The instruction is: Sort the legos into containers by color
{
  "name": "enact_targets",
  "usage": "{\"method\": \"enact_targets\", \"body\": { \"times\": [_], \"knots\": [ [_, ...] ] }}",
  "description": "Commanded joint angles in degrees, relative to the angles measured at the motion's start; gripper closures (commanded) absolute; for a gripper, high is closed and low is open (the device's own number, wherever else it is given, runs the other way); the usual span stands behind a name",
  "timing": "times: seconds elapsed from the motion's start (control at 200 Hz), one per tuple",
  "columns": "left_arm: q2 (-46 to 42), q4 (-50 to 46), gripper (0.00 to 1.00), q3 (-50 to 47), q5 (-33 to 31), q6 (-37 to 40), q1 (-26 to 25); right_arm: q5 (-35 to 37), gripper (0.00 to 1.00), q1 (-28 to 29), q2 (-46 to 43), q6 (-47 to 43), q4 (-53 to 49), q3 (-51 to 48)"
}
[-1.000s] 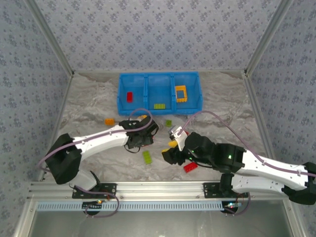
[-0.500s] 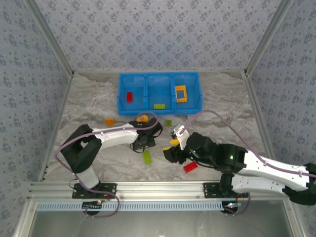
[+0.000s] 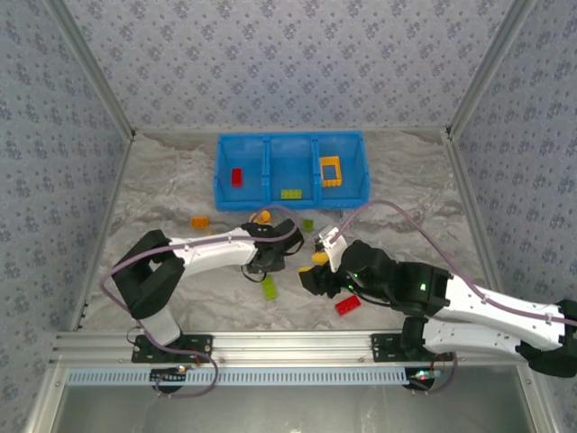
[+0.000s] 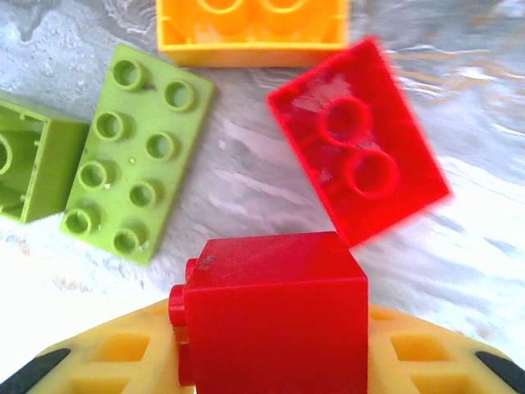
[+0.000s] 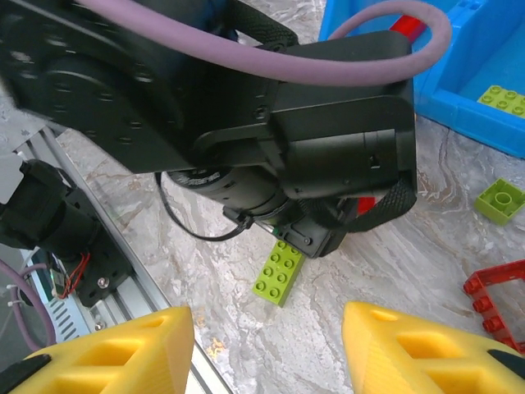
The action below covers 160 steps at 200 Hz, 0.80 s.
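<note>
Left arm (image 3: 212,248), reached further right than a second before: my left gripper (image 4: 271,361) closed against both sides of a red brick (image 4: 275,312) mid-table (image 3: 162,198), right gripper (image 5: 267,353) half open and empty; I judged a straight lift best before carrying to the blue tray's (image 3: 288,137) left, red-holding compartment.

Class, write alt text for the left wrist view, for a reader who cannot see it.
A red block sits between two yellow fingers. Beyond lie a tilted red brick, a green plate and an orange brick.
</note>
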Motion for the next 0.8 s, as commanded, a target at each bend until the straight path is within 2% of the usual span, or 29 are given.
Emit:
{"method": "enact_targets", "body": {
  "times": [0.0, 0.135, 0.355, 0.585, 0.794],
  "knots": [
    [-6.22, -6.72, 0.65, 3.75, -3.32, -0.31, -1.1, 1.84, 0.48, -0.73, -1.56, 0.88, 0.62, 1.7],
    [-10.29, -10.84, 0.65, 8.01, -4.46, 3.16, 1.35, 2.62, 0.48, -1.99, -0.88, 0.57, 2.31, 4.58],
    [-9.5, -10.13, 0.65, 15.2, -0.42, 15.63, 14.09, 3.35, 0.49, -7.8, 7.72, 1.21, 3.3, 12.55],
    [2.39, -8.32, 0.66, 25.51, 5.0, 25.36, 27.23, 1.15, 0.5, -11.47, 16.64, 2.19, 6.46, 18.02],
    [15.77, -10.58, 0.67, 36.65, 7.72, 29.15, 31.96, -0.26, 0.5, -13.8, 19.45, 4.37, 8.51, 19.39]
  ]
}}
